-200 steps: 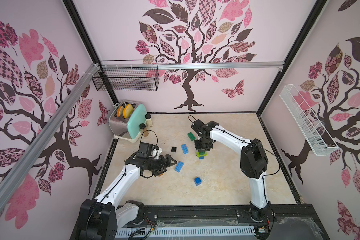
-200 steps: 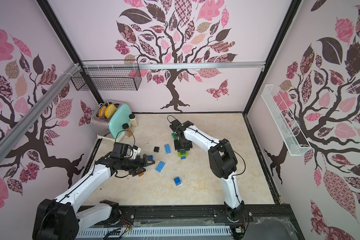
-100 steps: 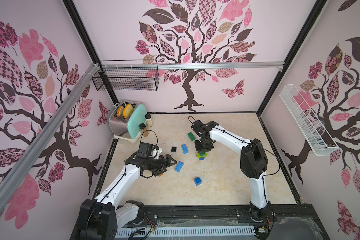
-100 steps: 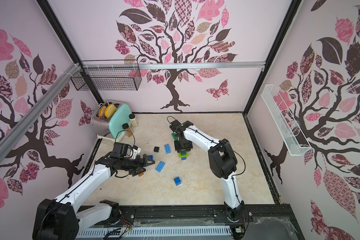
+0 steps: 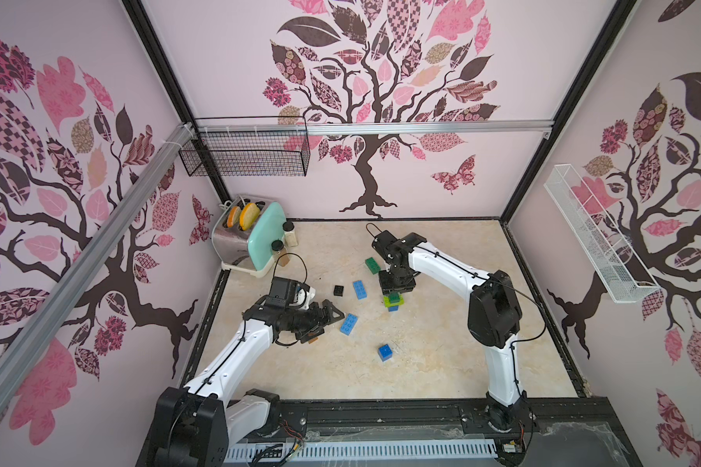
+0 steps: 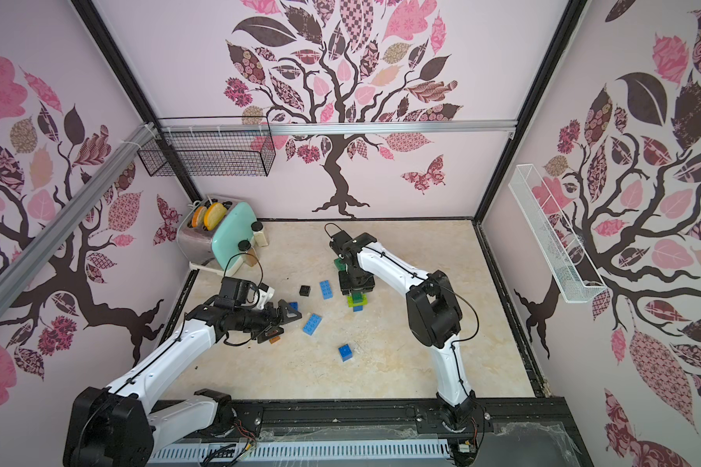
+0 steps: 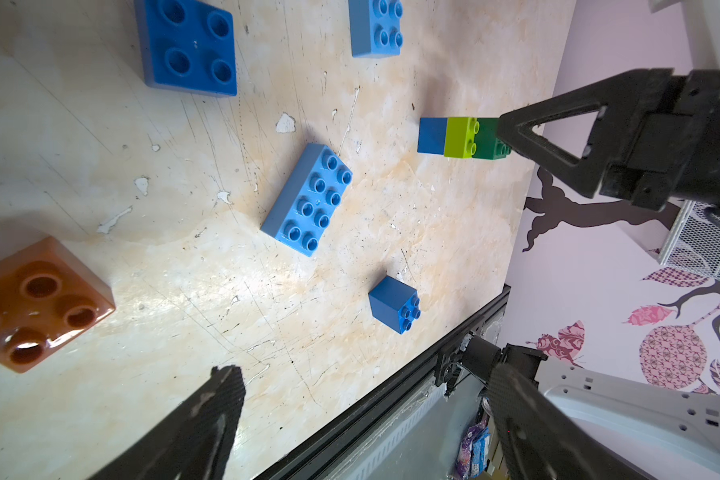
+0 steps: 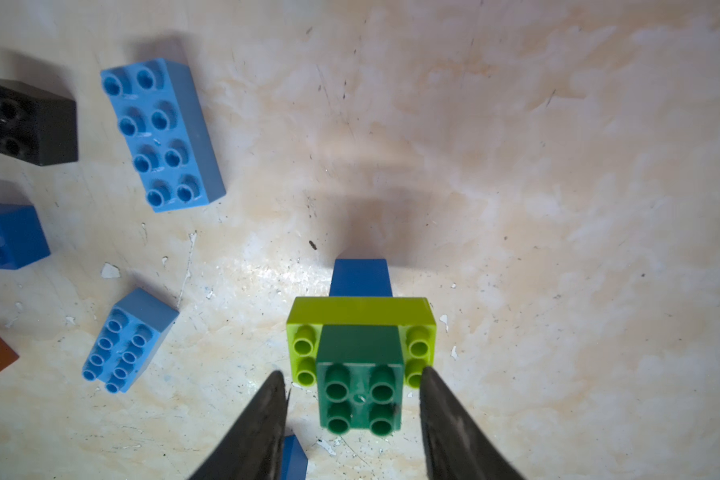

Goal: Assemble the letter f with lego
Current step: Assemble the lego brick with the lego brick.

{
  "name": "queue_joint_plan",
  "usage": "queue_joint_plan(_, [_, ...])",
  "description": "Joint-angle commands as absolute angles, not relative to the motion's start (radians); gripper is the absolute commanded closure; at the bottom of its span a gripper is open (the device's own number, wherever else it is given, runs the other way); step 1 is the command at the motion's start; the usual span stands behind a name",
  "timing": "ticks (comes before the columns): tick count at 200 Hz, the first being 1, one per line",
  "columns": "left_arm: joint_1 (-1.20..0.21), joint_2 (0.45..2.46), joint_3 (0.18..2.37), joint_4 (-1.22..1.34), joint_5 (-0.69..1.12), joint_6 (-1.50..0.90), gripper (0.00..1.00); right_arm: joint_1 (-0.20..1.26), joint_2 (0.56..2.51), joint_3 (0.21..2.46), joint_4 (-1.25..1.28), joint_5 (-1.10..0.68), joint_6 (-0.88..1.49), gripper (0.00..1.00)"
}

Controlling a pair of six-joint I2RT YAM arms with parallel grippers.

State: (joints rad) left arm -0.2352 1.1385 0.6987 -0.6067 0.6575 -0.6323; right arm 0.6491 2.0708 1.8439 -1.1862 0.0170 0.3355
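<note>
In both top views, a three-brick stack (image 5: pixel 393 301) is seen on the tabletop (image 5: pixel 442 343), the right gripper (image 5: pixel 396 290) directly over it. A blue square brick (image 5: pixel 385 351) is found at 6 o'clock from the stack and a light blue oblong brick (image 5: pixel 349 323) at 8 o'clock, beside the left gripper (image 5: pixel 324 323), whose jaws are spread wide, nothing held. In the left wrist view, a brown brick (image 7: pixel 38 303) is shown lying flat. In the right wrist view, a dark green brick (image 8: pixel 360 382) is seen atop a lime brick (image 8: pixel 362 311) atop a blue base brick (image 8: pixel 360 278); the right jaws are parted, a gap at each side of the dark green brick
</note>
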Motion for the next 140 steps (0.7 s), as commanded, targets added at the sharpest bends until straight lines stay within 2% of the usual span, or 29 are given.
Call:
queue_joint_plan(1, [-0.23, 1.137, 0.692, -0.604, 0.641, -0.624, 0.04, 0.66, 2.009, 1.909, -1.209, 0.06, 0.329, 0.43])
queue_joint_plan(66, [-0.227, 1.172, 0.767, -0.691, 0.473, -0.621, 0.05, 0.676, 1.966, 1.937, -1.229, 0.057, 0.286, 0.29])
queue_joint_plan(115, [-0.227, 1.39, 0.96, -0.881, 0.369, -0.699, 0.12, 0.665, 1.951, 1.925, -1.231, 0.047, 0.269, 0.25])
queue_joint_plan(140, [-0.23, 1.424, 1.008, -0.85, 0.345, -0.748, 0.13, 0.648, 1.93, 1.892, -1.198, 0.024, 0.24, 0.23])
